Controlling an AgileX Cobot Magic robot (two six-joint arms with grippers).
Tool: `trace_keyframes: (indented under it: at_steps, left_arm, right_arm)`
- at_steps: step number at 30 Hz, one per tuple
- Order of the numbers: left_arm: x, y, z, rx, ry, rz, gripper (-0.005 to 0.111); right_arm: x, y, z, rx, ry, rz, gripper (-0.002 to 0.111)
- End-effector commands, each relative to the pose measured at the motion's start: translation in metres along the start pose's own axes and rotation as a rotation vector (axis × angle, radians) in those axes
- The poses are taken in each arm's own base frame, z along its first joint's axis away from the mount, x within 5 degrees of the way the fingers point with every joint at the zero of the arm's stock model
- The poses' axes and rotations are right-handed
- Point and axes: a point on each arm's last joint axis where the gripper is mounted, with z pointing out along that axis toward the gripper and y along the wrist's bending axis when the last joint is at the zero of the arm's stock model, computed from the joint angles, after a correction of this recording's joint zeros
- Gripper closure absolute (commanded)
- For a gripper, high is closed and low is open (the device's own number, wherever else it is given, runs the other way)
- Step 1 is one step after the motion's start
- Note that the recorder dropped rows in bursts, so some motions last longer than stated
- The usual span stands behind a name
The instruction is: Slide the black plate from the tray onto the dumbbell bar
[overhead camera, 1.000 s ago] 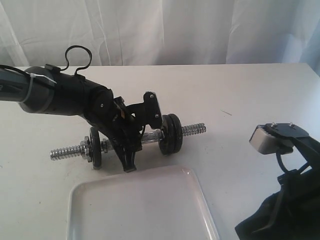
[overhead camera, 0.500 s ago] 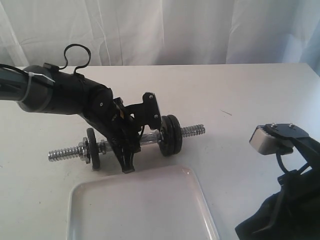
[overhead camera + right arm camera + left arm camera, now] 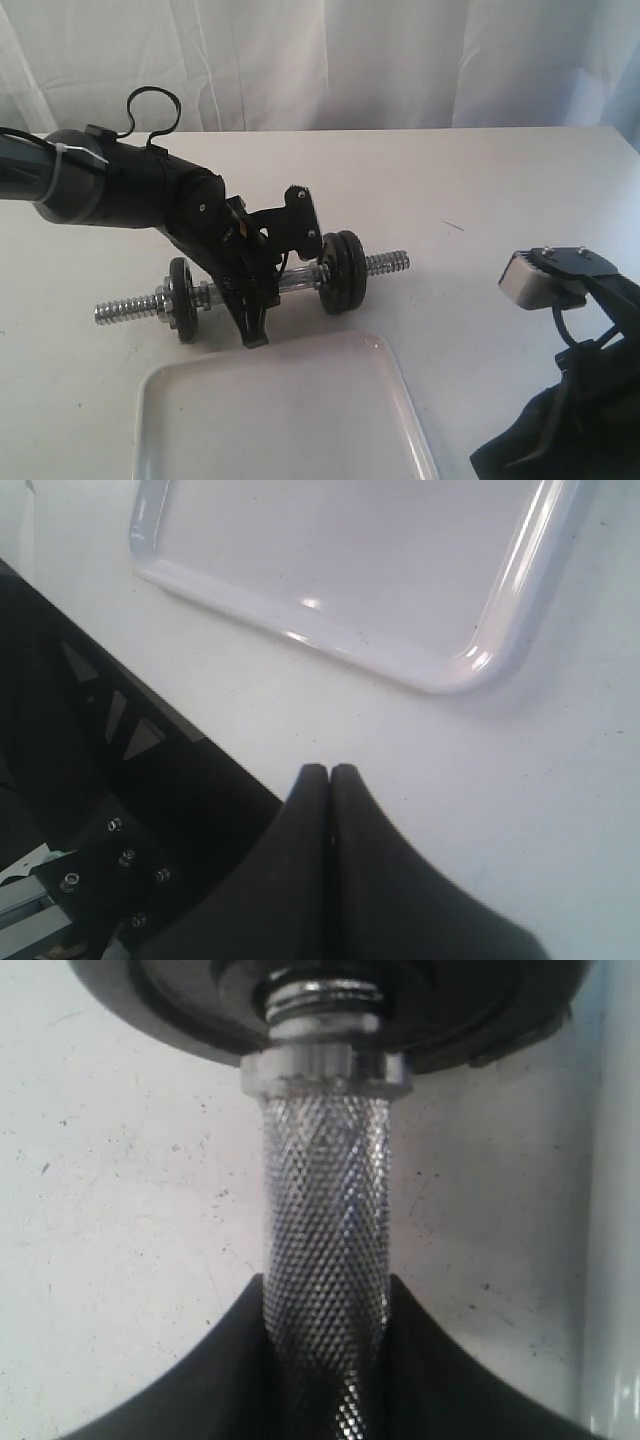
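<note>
Black cast iron, dull and slightly grainy, makes up the black plate (image 3: 183, 300); it is a small round disc with a raised outer rim, standing upright on the left threaded stretch of the dumbbell bar (image 3: 300, 278), off the tray (image 3: 280, 420) and just inside the bare chrome threads. Two other black discs (image 3: 340, 270) of much the same shape sit pressed together on the bar's right side, with more threaded steel poking out beyond them. The bar is bright chrome; its middle grip is cut in a fine diamond knurl, which the left wrist view shows running up to a smooth chrome collar against one of those discs. The left gripper (image 3: 270, 285) has its black fingers (image 3: 180, 1400) partly closed round that knurled grip, one on each side, holding the bar. The tray is glossy white with rounded corners and a low rim, lying on the matt white table (image 3: 480, 180) nearer the camera than the bar. The right gripper (image 3: 328, 775) is over the table near a tray corner, well apart from the bar; its fingertips are pressed together with nothing between them.
</note>
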Motion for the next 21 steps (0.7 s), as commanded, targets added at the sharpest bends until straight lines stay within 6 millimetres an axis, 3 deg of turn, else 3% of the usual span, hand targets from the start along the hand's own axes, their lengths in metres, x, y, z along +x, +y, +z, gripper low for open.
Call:
trace_keyframes:
  at_steps: [1,7,15,21]
  left_arm:
    - [-0.0187,0.0141,-0.0499,-0.101,-0.113,-0.007,0.107]
    - [-0.0172,0.0126,-0.0496,-0.084,-0.097,-0.007,0.106]
    - [-0.0164,0.0115,-0.0494,-0.071,-0.088,-0.027,0.074]
    - [-0.0164,0.0115,-0.0494,-0.071,-0.088,-0.027,0.071]
  right_arm:
    - [0.0011,0.0008,-0.0004,-0.007,-0.003,-0.007,0.108]
    - [0.0011,0.0008,-0.0004,-0.007,-0.003,-0.007,0.108]
    - [0.0011,0.0008,-0.0004,-0.007,-0.003,-0.007,0.108]
    - [0.0011,0.0008,-0.0004,-0.007,-0.003,-0.007,0.108]
